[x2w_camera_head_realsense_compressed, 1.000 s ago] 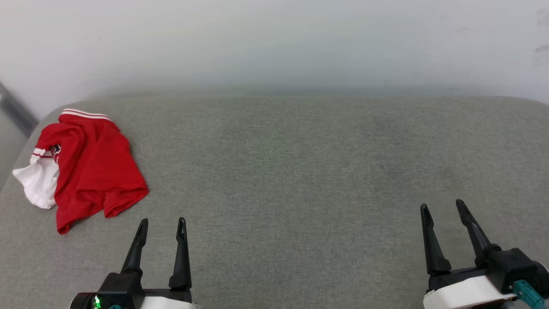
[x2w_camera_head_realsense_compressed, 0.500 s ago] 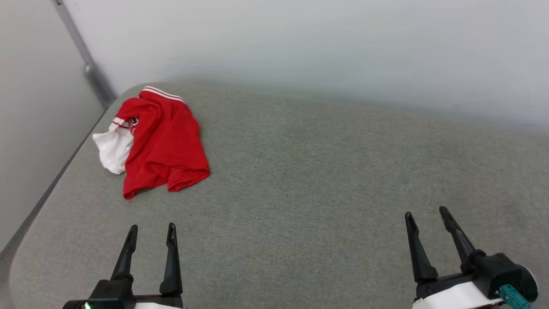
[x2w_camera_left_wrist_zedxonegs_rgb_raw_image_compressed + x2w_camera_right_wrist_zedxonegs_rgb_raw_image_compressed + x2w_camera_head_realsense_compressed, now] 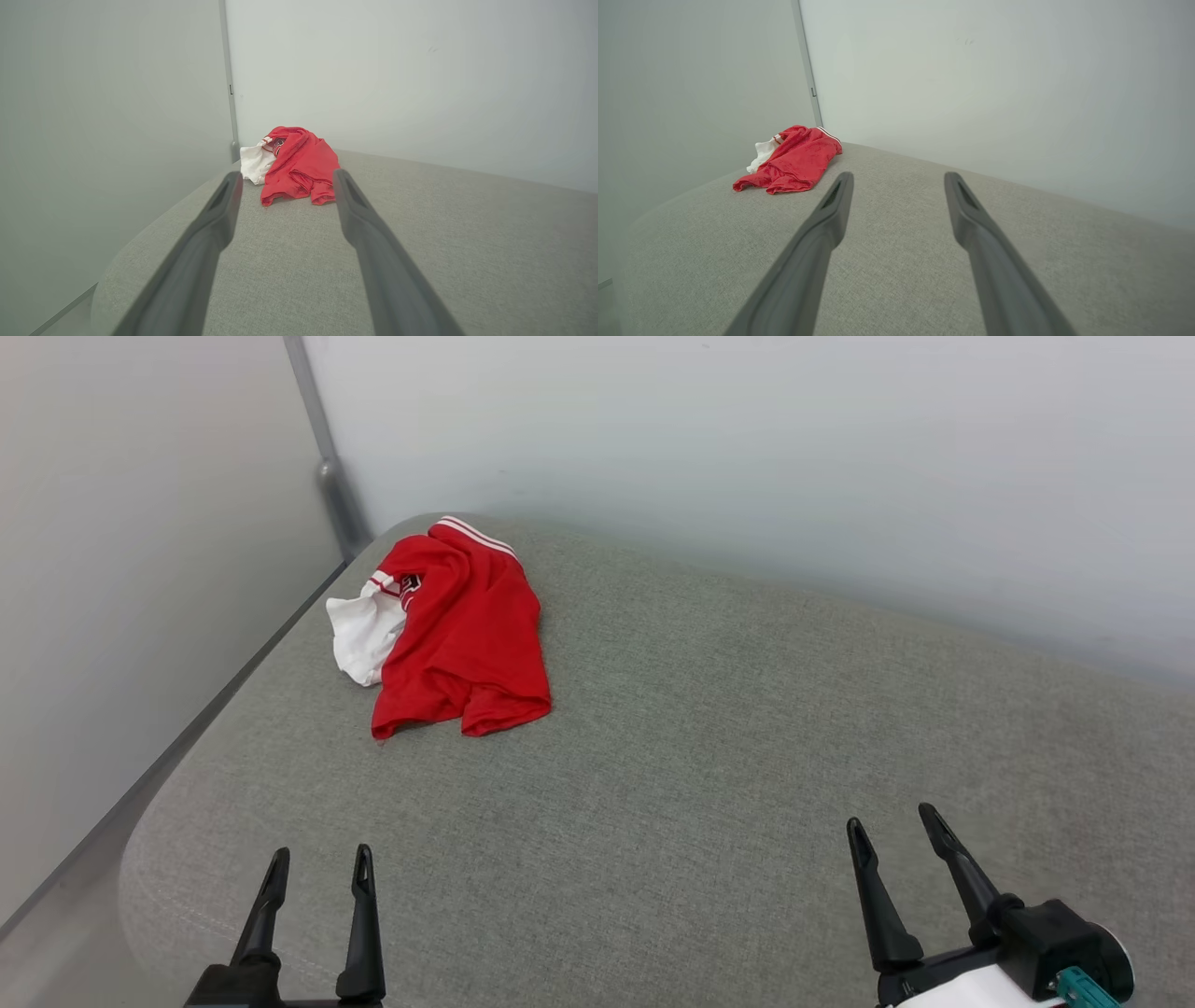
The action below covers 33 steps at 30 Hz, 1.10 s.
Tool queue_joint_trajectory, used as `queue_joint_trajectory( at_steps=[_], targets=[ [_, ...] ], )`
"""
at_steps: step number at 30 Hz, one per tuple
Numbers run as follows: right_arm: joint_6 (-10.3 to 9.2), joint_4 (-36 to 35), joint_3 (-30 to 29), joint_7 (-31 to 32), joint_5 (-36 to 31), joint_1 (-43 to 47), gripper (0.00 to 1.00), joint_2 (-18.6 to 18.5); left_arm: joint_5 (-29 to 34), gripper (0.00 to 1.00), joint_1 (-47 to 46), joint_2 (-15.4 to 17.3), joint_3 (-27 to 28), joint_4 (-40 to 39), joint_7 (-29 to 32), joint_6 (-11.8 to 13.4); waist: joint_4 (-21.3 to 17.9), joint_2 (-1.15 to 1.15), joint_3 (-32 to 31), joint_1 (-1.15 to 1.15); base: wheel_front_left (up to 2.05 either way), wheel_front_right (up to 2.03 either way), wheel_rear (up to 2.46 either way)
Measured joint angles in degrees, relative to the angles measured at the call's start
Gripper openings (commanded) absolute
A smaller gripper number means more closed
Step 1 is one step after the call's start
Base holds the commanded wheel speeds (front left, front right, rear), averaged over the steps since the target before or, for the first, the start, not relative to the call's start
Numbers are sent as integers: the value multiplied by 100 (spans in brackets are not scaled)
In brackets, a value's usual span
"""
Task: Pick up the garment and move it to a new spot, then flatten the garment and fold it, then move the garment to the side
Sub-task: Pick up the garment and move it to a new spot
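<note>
Left claw point(image 3: 321, 851), right claw point(image 3: 889, 816): still wide apart

1. Bare grey fabric-covered worktop point(image 3: 709, 775) lies open from the left tool point(image 3: 319, 854) and right tool point(image 3: 892, 817) up to the crumpled red-and-white T-shirt point(image 3: 462, 635).
2. A pale back wall point(image 3: 747, 448) and pale left wall point(image 3: 140, 523) close in near the T-shirt's corner.
</note>
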Motion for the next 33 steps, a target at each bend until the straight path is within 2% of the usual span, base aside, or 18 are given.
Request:
queue_joint_trajectory(
  at_steps=[9,12,21,26,30,33],
  targets=[
    [0,5,64,0,30,64,100,1,5,100,14,0,48,-8,0,-60,168,0,-94,0,0,0,0],
    [0,0,79,0,24,65,100,0,-320,100,68,-7,58,183,1,-160,171,0,-64,0,0,0,0],
    [0,-115,24,0,-219,-88,100,1,-468,100,-302,-2,245,79,-1,-169,54,0,342,0,0,0,0],
    [0,-231,-20,0,-467,-314,100,1,-423,100,-993,15,407,307,0,-449,-84,0,775,0,0,0,0],
    [0,-336,-73,-1,-662,-553,100,2,-617,100,-1933,468,505,772,-1,-558,-225,0,1200,0,0,0,0],
    [0,-403,-80,0,-809,-700,100,3,-1026,100,-2736,1072,316,1460,227,-587,-347,0,1533,1,0,0,0]
  ],
)
